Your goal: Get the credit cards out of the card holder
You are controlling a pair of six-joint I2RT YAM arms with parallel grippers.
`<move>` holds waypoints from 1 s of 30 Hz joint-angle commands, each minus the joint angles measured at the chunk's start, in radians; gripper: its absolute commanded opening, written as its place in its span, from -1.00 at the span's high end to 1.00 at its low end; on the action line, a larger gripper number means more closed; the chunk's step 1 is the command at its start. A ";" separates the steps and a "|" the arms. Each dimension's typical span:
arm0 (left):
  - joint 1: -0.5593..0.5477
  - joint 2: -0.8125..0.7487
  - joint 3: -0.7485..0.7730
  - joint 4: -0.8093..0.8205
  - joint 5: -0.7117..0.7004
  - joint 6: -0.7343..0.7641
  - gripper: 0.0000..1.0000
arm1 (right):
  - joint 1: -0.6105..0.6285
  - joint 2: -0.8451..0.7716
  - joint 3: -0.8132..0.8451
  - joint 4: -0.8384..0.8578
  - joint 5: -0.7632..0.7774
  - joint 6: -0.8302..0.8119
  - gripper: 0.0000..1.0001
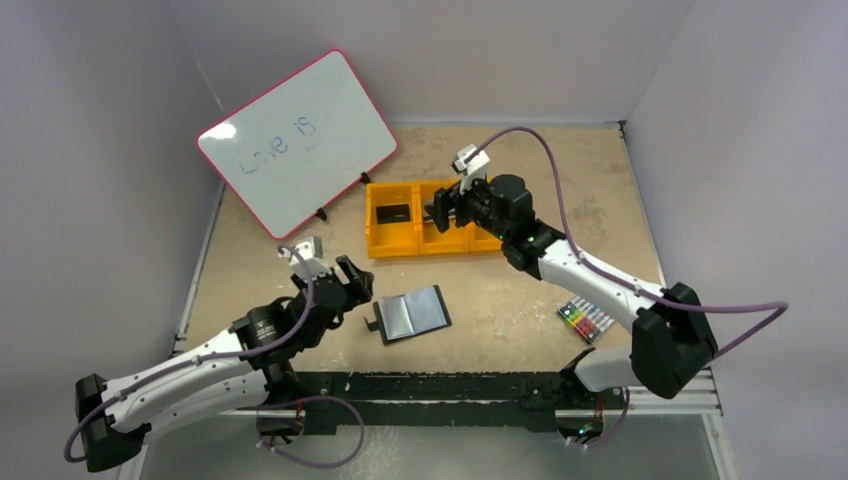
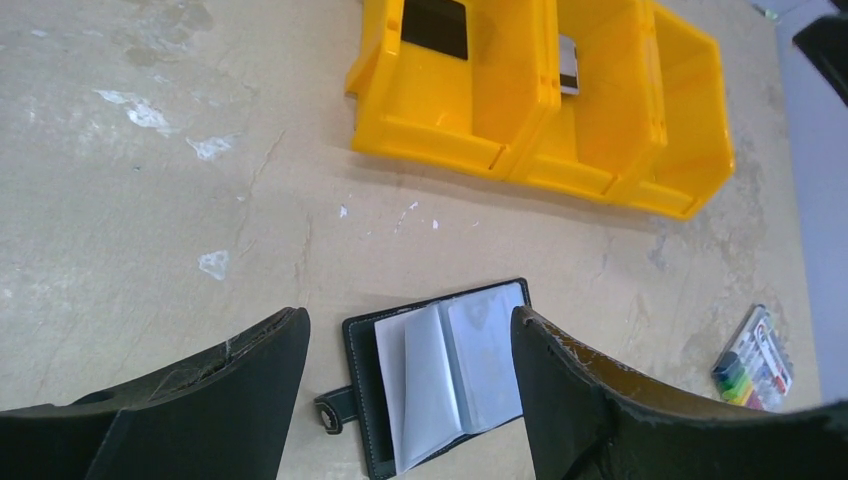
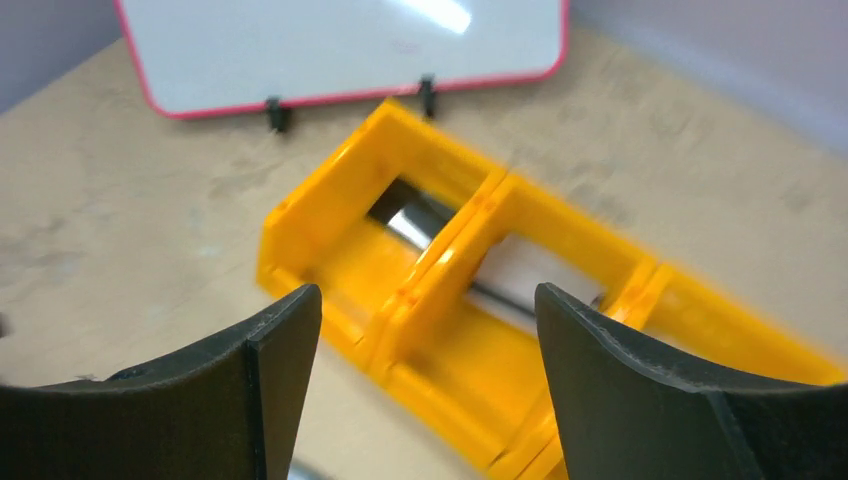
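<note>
Small black book-fold card holder (image 1: pixel 412 313) lies open near-centre, left gripper (image 1: pixel 347 280) beside it and right gripper (image 1: pixel 440 211) over the far orange three-bin tray (image 1: pixel 395 246), both with jaws apart and empty; thin black card (image 1: pixel 393 212) is binned, and cards are likely light, stiff and slick, so pinch an exposed edge.

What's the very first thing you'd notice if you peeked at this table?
The bright orange tray at the far middle of the table grabs the eye, with the right gripper open above it. Left of it leans a whiteboard with a pink-red frame, and nearer the arms a black card holder lies open, the left gripper open beside it.
</note>
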 commanded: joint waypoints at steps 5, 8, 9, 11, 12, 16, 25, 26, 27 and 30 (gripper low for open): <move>0.001 0.194 -0.015 0.181 0.126 -0.032 -0.46 | -0.002 -0.101 -0.308 0.041 -0.209 0.667 -0.88; 0.001 0.264 -0.016 0.231 0.176 -0.029 -0.45 | 0.015 -0.065 -0.345 0.105 -0.276 0.744 -0.44; 0.001 0.284 -0.017 0.248 0.192 -0.029 -0.43 | 0.024 -0.052 -0.379 0.172 -0.323 0.785 -0.29; 0.001 0.326 -0.014 0.269 0.217 -0.037 -0.40 | 0.055 -0.040 -0.439 0.267 -0.348 0.854 -0.16; 0.001 0.345 -0.012 0.280 0.226 -0.041 -0.38 | 0.071 -0.038 -0.454 0.278 -0.332 0.869 -0.12; 0.001 0.397 -0.006 0.278 0.239 -0.048 -0.32 | 0.114 -0.013 -0.443 0.230 -0.292 0.861 0.03; 0.001 0.446 -0.038 0.253 0.266 -0.051 -0.19 | 0.156 0.042 -0.413 0.100 -0.191 0.841 0.07; 0.002 0.449 -0.044 0.257 0.271 -0.052 -0.17 | 0.156 0.047 -0.411 0.094 -0.192 0.835 0.07; 0.001 0.453 -0.051 0.261 0.274 -0.052 -0.15 | 0.155 0.056 -0.408 0.090 -0.196 0.828 0.07; 0.002 0.453 -0.077 0.282 0.284 -0.059 -0.10 | 0.156 0.101 -0.392 0.084 -0.224 0.826 0.11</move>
